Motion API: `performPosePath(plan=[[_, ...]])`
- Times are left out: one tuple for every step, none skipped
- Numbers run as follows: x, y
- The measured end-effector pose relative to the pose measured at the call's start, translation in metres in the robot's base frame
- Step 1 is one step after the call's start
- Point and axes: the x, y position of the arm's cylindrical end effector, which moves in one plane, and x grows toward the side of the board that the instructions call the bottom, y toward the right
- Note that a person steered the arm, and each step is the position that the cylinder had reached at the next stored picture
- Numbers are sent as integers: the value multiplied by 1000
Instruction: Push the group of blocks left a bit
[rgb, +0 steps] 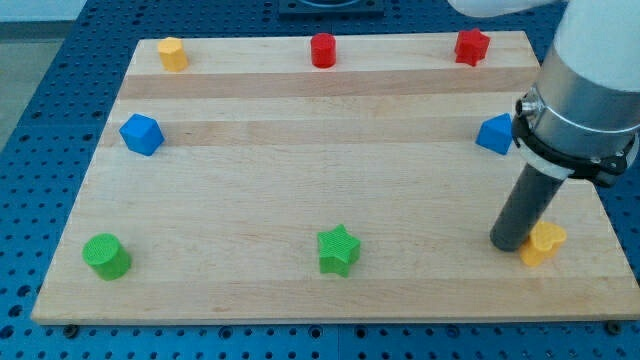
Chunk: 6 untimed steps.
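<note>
My tip (511, 245) rests on the wooden board (330, 180) at the view's lower right, touching the left side of a yellow block (543, 243). A blue block (493, 134) sits above it at the right edge, partly hidden by the arm. A red star-like block (471, 46) is at the top right. A red cylinder (322, 50) is at top centre and a yellow block (173, 54) at top left. A blue cube-like block (141, 134) is at the left. A green cylinder (106, 256) is at bottom left and a green star (338, 250) at bottom centre.
The board lies on a blue perforated table (50, 90). The arm's grey body (590, 90) covers the board's right edge. The yellow block by my tip lies close to the board's right and bottom edges.
</note>
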Motion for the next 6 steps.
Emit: performPosePath(plan=[[-3,0],[-24,0],[-53,1],[-66,10],[-85,33],[-108,66]])
